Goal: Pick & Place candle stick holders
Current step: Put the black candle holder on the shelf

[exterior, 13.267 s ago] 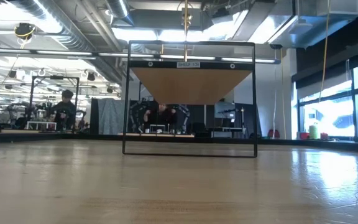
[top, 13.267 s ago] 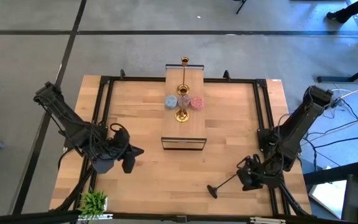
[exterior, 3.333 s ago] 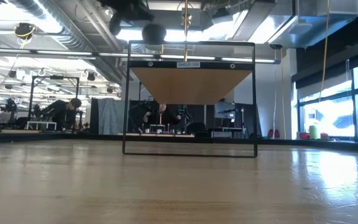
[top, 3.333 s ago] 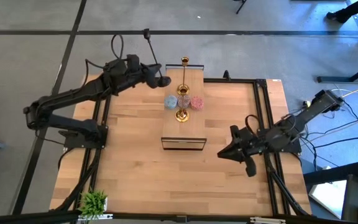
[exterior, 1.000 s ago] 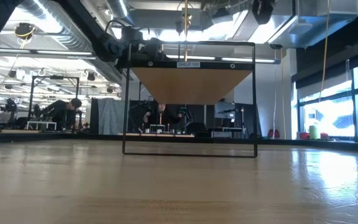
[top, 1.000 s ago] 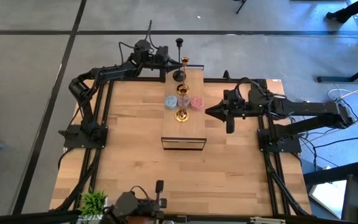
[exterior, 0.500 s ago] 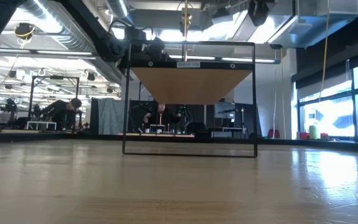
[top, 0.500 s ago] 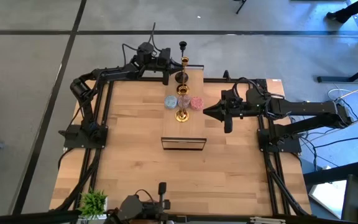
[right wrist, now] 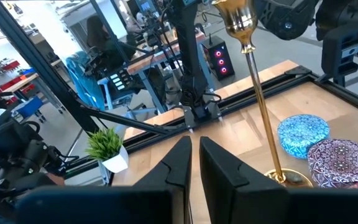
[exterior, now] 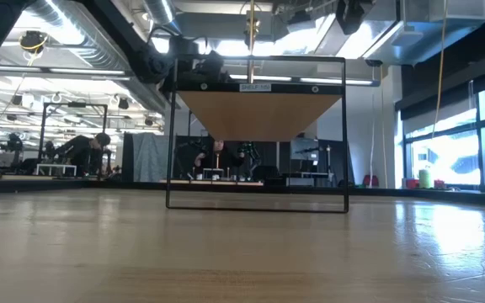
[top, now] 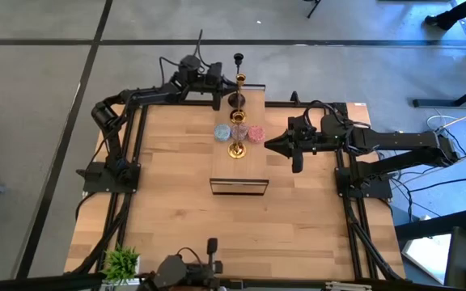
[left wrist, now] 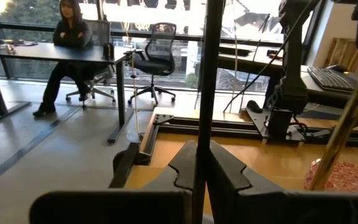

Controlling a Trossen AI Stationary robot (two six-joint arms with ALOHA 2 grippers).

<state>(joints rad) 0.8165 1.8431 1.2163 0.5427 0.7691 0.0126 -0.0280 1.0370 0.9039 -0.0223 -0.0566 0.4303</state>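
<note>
A black candle stick holder [top: 237, 79] stands upright over the far end of a raised wooden shelf [top: 253, 168], with my left gripper [top: 223, 89] shut on its stem. Whether its round base [top: 235, 99] rests on the shelf, I cannot tell. A gold holder [top: 236, 149] stands mid-shelf on its round base, and another [top: 240, 79] stands between it and the black holder. Blue [top: 222, 132], purplish [top: 239, 129] and pink [top: 256, 133] cups sit around the first gold holder. My right gripper [top: 270, 145] hovers right of the shelf, shut and empty. My left gripper pinches the black holder's thin stem [left wrist: 204, 127] between its two fingers. The fingers [left wrist: 229, 171] come level from the table's far left and lie across the stem. The holder stands upright in the hold; its base is hidden below the fingers in the left wrist view.
The shelf's black frame [exterior: 259, 135] stands on the table's middle. A small green plant [top: 121, 260] sits at the near left corner. Black rails [top: 340, 137] run along the table's edges. People sit at desks in the room beyond.
</note>
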